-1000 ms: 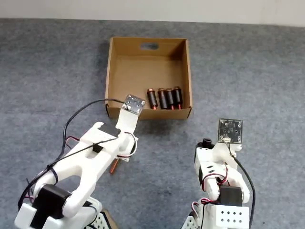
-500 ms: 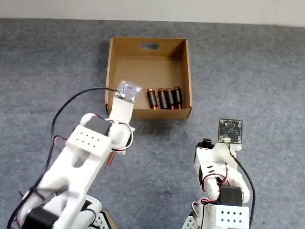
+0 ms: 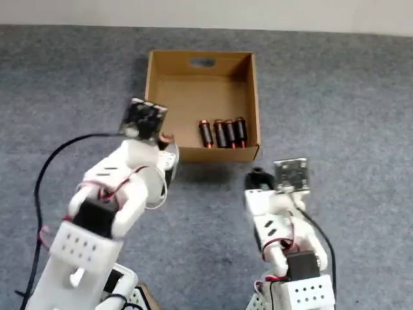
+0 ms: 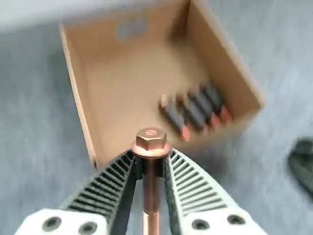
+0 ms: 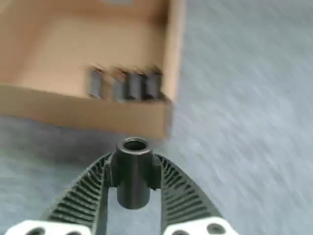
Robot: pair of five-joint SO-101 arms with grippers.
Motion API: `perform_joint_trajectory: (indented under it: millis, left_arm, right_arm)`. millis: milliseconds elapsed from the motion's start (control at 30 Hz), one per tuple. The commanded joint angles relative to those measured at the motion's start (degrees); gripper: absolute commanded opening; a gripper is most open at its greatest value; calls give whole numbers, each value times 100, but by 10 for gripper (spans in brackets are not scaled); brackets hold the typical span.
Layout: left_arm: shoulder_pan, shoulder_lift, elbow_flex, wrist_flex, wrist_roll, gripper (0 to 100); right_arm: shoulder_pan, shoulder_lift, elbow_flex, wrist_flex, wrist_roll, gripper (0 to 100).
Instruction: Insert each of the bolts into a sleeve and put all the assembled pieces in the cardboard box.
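Note:
My left gripper [image 4: 150, 164] is shut on a copper bolt [image 4: 151, 177], hex head pointing toward the cardboard box [image 4: 78, 103]. In the high view the left gripper [image 3: 165, 150] sits at the box's near left corner, the bolt head [image 3: 166, 138] just showing. My right gripper [image 5: 132, 171] is shut on a black sleeve [image 5: 132, 171], its open bore facing the box. From above, the sleeve [image 3: 259, 175] is held in front of the box's near right corner. Several assembled pieces [image 3: 222, 132] lie in a row against the box's [image 3: 150, 87] near wall.
Grey carpet [image 3: 348, 116] surrounds the box on all sides. The box's far wall has a hand slot [image 3: 202, 62]. The left arm's black cable [image 3: 48, 171] loops out over the carpet on the left.
The left arm has swung up and toward the box, lifting the bolt from low over the carpet to the box's near left corner. The right arm has shifted left with the sleeve.

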Motion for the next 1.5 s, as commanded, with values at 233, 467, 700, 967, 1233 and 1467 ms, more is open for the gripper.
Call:
perform_joint_trajectory:
  millis: [233,467,700,967,1233,1467]
  left_arm:
    - [382,-2501,1499,-2760,0,20]
    - [1604,-3380,1868,-3200,0,20]
    - [1798,-2677,1868,-4018,-9,20]
    - [1807,-1402,1877,-5547,-9,20]
    - [1780,-1191,1886,-4633,0,20]
    - [1780,-1174,2035,-4527,0,20]
  right_arm:
    - [-1393,-22,-171,-2141,-9,7]
    - [-1543,-31,585,-3477,-9,7]
    - [-1543,-66,716,-3530,-9,7]
    - [-1534,-66,752,-3530,-9,7]
    - [-1534,-66,752,-3530,-9,7]
    - [-1534,-66,752,-3521,-9,7]
